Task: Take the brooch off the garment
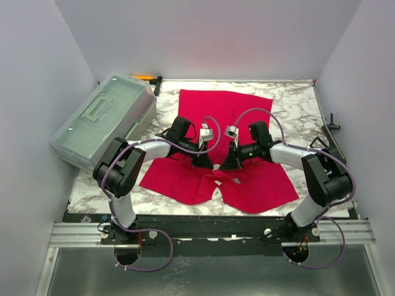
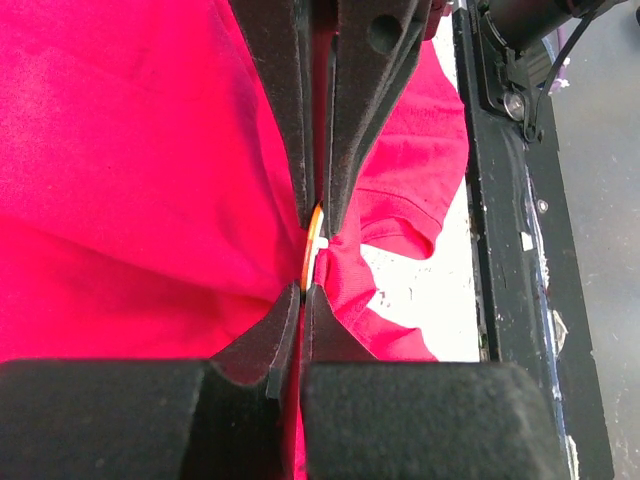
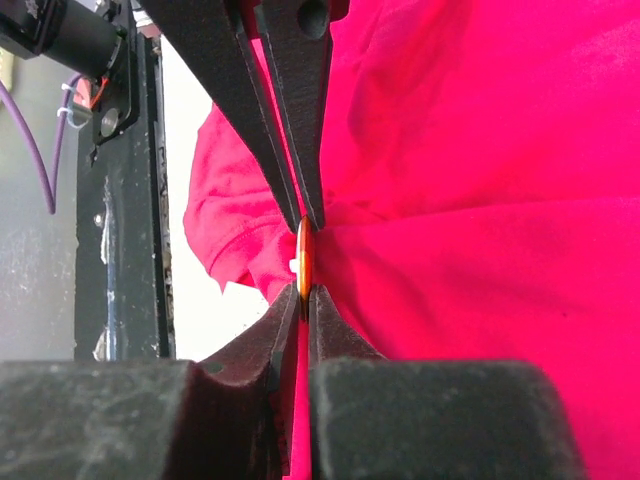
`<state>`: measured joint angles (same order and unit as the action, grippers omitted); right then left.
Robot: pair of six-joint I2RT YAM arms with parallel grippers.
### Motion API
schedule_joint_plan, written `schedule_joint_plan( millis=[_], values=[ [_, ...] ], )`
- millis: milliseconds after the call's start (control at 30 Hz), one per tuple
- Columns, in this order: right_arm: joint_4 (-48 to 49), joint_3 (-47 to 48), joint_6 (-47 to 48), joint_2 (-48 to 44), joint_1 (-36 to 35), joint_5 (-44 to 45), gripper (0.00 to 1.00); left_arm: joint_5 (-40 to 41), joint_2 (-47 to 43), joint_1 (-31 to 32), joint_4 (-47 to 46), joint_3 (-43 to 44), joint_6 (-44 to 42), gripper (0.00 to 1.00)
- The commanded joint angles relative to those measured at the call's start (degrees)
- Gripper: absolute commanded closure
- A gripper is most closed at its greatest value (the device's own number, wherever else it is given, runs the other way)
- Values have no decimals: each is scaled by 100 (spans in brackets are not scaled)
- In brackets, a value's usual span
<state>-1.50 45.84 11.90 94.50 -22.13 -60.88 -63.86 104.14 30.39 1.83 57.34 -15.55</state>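
The red T-shirt [image 1: 225, 117] lies spread on the marble table [image 1: 296, 111], its neck toward the arms. The brooch is a thin orange-gold disc seen edge-on in the left wrist view [image 2: 312, 248] and the right wrist view [image 3: 304, 258]; in the top view it shows as a small whitish piece between the gripper tips. My left gripper [image 2: 303, 290] and right gripper [image 3: 302, 290] meet tip to tip over the shirt near its neck [image 1: 214, 164]. Each is shut on an opposite edge of the brooch, with red cloth pinched between the jaws. The cloth is bunched up around the brooch.
A clear plastic lidded box [image 1: 105, 120] stands at the left side of the table. An orange and black tool [image 1: 148, 78] lies at the back left. A small black fixture [image 1: 331, 123] sits at the right edge. The black front rail [image 1: 203, 225] runs along the near edge.
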Motion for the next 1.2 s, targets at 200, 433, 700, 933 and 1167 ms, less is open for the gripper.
schedule_joint_plan(
  millis=[200,433,700,933,1167],
  values=[
    [1110,-453,-936,-206,-41,87,99,321,-230,-139,104,194,218,69],
    [2043,-1010,-2194,-587,-45,513,99,1085,-812,-446,-461,-291,1795,14],
    [3032,-1258,-3066,-374,-41,353,99,1550,-962,-397,-1161,-857,3739,4],
    [3304,-1324,-3291,-249,-33,239,99,1940,-1107,-33,-1268,-1019,3568,21],
    [3376,-1327,-3327,-252,-30,186,99,1900,-946,142,-1333,-924,3574,41]
  ],
)
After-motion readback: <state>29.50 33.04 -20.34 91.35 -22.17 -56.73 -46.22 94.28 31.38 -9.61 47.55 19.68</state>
